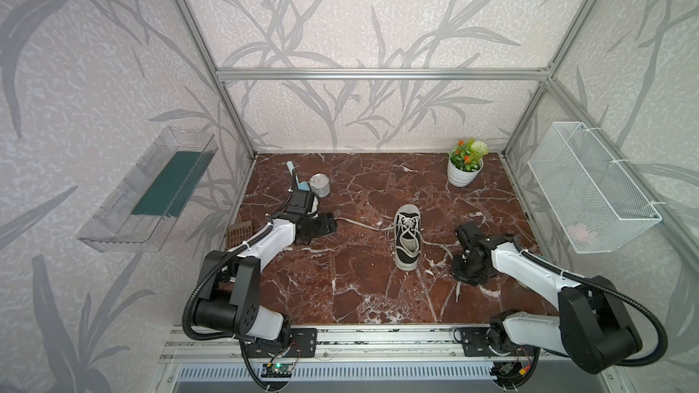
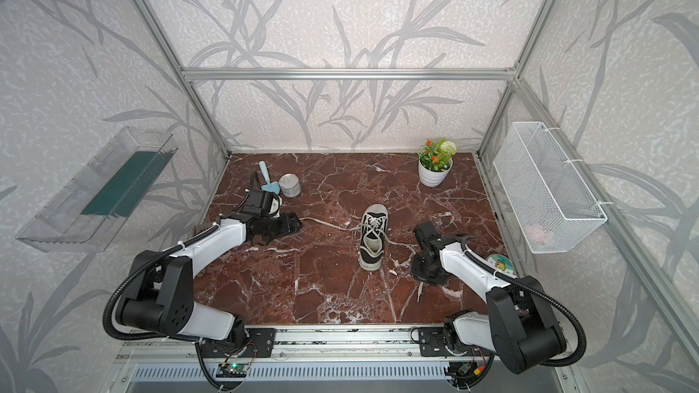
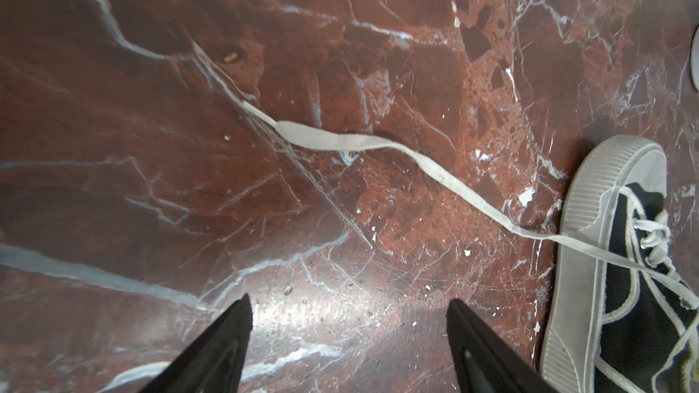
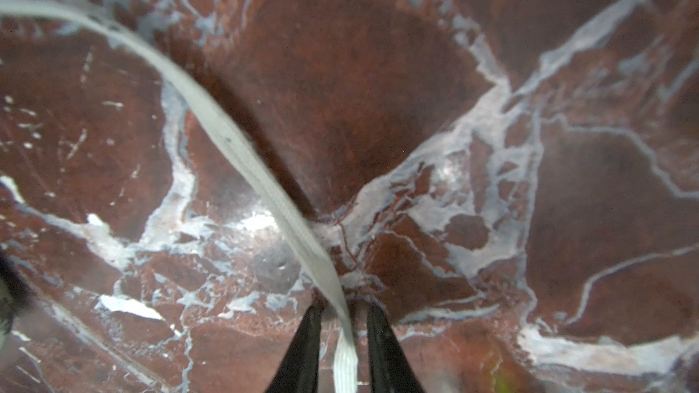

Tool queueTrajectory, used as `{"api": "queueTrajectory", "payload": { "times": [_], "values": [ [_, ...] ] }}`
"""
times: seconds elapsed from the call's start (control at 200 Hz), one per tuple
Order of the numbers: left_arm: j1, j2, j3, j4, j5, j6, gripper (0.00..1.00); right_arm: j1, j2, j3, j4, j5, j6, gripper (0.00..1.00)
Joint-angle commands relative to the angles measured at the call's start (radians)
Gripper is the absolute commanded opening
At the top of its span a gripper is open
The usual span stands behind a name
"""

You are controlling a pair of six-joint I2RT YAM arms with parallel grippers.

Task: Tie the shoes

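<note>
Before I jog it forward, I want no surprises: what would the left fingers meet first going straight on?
Probably the loose white lace on the marble table, ahead of the open left fingers; depth unclear, perhaps table first.

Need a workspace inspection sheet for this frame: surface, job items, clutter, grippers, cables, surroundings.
Surface: red, white-veined marble tabletop; small white flecks.
Job's things: black sneaker on its sole, toe toward the back wall, untied; left lace lies flat, trailing toward the left gripper; right lace runs to the right gripper.
Clutter: potted plant, tin can, blue-handled trowel, brown grid piece; none touches the sneaker.
Grippers: left gripper open, empty; right gripper jaws narrow either side of the right lace, grip unclear.
Cables: black conduits loop off both arms, apart from the laces.
Surroundings: aluminium frame, clear wall tray, white mesh basket.
</note>
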Motion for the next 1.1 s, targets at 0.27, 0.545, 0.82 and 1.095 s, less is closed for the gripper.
{"api": "queueTrajectory", "payload": {
  "times": [0.27,0.545,0.82,1.095],
  "values": [
    [-0.023,-0.009,0.03,-0.037,0.007,-0.033,0.83,0.007,-0.104,-0.028,-0.013,-0.001,0.006,0.04],
    [-0.025,-0.038,0.037,-0.052,0.001,-0.043,0.83,0.007,-0.231,0.097,-0.1,-0.013,0.003,0.01],
    [-0.026,-0.048,0.046,-0.053,0.005,-0.053,0.83,0.042,-0.174,0.309,-0.073,-0.117,0.023,0.0],
    [-0.028,-0.044,0.034,-0.042,0.008,-0.06,0.83,0.108,0.027,0.48,0.089,-0.206,0.104,0.0]
  ]
}}
